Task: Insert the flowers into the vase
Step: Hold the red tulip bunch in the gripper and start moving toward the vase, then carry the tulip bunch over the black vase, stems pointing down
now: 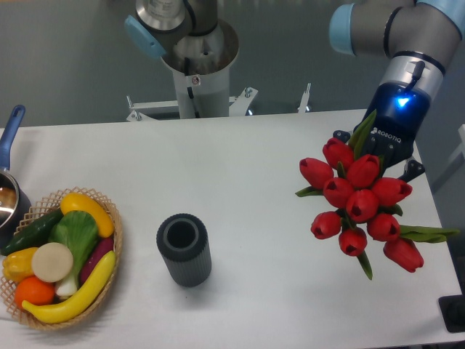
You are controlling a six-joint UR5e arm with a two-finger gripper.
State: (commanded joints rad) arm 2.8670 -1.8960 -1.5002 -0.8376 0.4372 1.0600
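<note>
The flowers [361, 203] are a tight bunch of red tulip buds with green pointed leaves, at the right side of the table. My gripper [375, 154] is right behind the bunch and is shut on it. The buds hide my fingertips and the stems. The bunch points toward the camera and looks lifted off the table. The vase [184, 249] is a dark grey ribbed cylinder standing upright at the front centre-left, its round mouth open. It is well to the left of the flowers and apart from them.
A woven basket [116, 233] of fruit and vegetables sits at the front left. A pot with a blue handle [10, 131] is at the left edge. The robot base [197, 65] stands behind the table's far edge. The table's right edge is near the flowers.
</note>
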